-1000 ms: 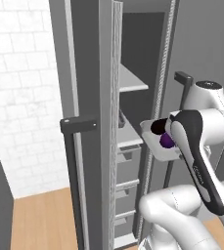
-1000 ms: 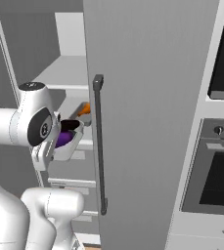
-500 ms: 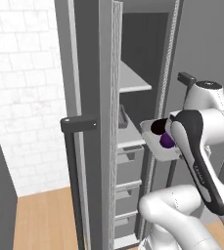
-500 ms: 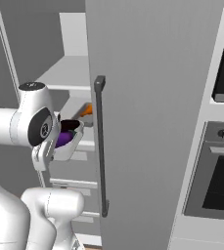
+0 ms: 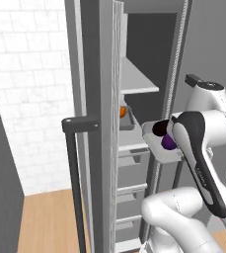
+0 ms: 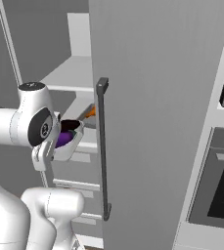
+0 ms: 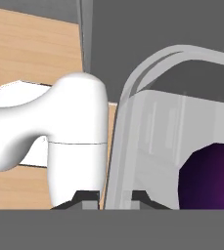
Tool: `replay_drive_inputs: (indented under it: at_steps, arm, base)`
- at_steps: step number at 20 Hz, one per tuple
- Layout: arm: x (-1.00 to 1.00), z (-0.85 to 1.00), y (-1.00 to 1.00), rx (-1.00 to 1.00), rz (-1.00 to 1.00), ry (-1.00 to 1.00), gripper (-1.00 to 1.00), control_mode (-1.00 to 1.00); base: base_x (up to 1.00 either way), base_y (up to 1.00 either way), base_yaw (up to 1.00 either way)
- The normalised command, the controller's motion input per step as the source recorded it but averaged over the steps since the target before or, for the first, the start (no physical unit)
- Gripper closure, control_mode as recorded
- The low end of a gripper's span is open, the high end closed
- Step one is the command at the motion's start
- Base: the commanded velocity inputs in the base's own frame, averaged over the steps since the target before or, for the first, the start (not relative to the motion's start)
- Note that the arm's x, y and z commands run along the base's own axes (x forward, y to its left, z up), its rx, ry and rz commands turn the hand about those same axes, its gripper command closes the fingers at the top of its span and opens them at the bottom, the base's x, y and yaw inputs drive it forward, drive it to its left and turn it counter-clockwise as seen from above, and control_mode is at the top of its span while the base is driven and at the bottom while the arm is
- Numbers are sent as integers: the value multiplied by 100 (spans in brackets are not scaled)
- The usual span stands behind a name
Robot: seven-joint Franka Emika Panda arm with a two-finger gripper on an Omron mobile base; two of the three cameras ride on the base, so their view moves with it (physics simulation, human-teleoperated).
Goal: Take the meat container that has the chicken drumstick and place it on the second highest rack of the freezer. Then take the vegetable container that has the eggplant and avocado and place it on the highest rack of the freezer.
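The freezer (image 5: 102, 59) stands with its door (image 6: 157, 97) swung open. My gripper (image 7: 112, 197) is shut on the rim of the clear vegetable container (image 5: 156, 148), held in front of the shelves. In it lie the purple eggplant (image 5: 169, 142) and the dark avocado (image 5: 160, 128); the eggplant (image 7: 211, 176) also shows close up. The meat container (image 5: 128, 120) with the orange chicken drumstick (image 5: 123, 111) sits on the second highest rack (image 5: 131, 147). Above it is the highest rack (image 5: 136, 81), bare. In the right base view the vegetable container (image 6: 70, 144) hangs left of the drumstick (image 6: 90, 112).
The door's dark bar handle (image 6: 102, 146) stands upright just right of the container. A black oven (image 6: 221, 190) is at the far right. Grey drawers (image 5: 131, 173) fill the freezer below the shelves. A white brick wall (image 5: 30, 89) and wood floor (image 5: 50, 222) lie left.
The whole picture has shifted a little, so the base has moved. The arm keeps the vegetable container at the same height in front of the shelves.
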Motion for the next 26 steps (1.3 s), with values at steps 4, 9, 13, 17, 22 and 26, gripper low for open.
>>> replay_drive_inputs:
  at_steps: [4, 9, 13, 17, 22, 26]
  arm:
    - [0, 0, 0, 0, 0, 0, 100, 100]
    - [0, 0, 0, 0, 0, 0, 100, 100]
    - [0, 0, 0, 0, 0, 0, 100, 100]
    - [0, 6, 1, 0, 0, -1, 100, -100]
    - [0, 55, 3, 2, 3, -13, 100, -100]
    - [19, 59, 0, 7, 0, -12, 100, -100]
  base:
    - [73, 20, 11]
    - [85, 19, 10]
    - [82, 21, 5]
    - [13, 5, 1]
    - [0, 0, 0]
    - [0, 0, 0]
